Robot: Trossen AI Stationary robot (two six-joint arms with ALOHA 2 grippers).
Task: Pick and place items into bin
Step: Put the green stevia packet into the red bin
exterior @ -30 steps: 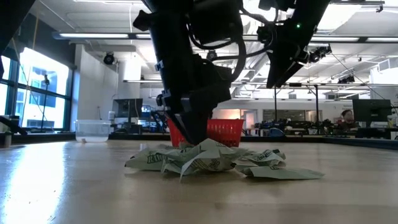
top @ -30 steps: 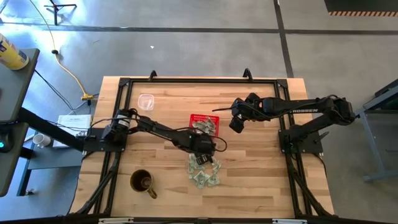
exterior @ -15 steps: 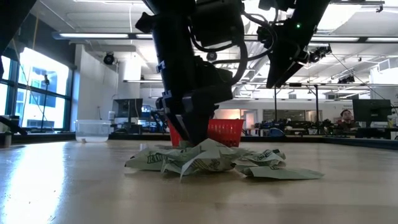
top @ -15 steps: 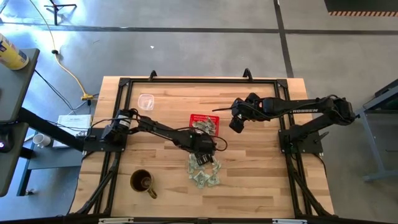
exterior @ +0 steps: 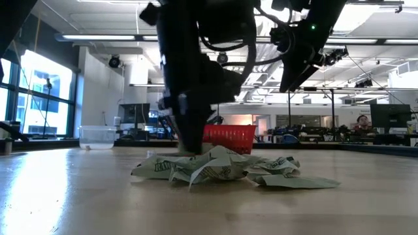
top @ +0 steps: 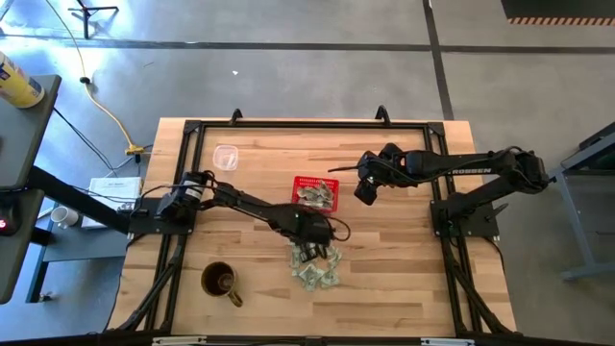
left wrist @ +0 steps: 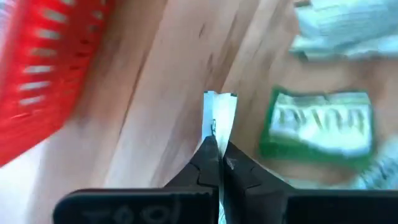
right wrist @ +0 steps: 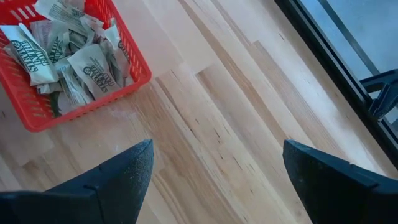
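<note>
The table point(top: 404, 288) carries both arms, a red bin point(top: 314, 193) near its middle, and a heap of packets point(top: 317, 269) just on the operator side of the bin. A brown mug point(top: 220, 281) and a clear cup point(top: 226, 156) stand well apart from the work and play no part in it.

The left gripper point(left wrist: 217, 149) is down at the bin-side edge of the heap, between heap and bin. Its fingers are clenched on the thin edge of one packet point(left wrist: 220, 112), which stands up pale and narrow between the tips in the wrist view (whether it is clear of the wood cannot be told). Another packet point(left wrist: 317, 124), green-bordered, lies flat just beside it. The bin wall point(left wrist: 43, 68) is near.

The right gripper point(right wrist: 214, 180) hangs above bare table beside the bin, fingers spread wide and empty. Its camera looks into the bin point(right wrist: 74, 62), which already holds a good many packets point(right wrist: 93, 68).

Judgement: the step in hand is the pick, grip just made. The task is partly done, with a fair heap left. The next move calls for a lift clear of the heap, a short carry over the bin rim, then release. The hold is on an edge only, so a slip in transit is the risk.
</note>
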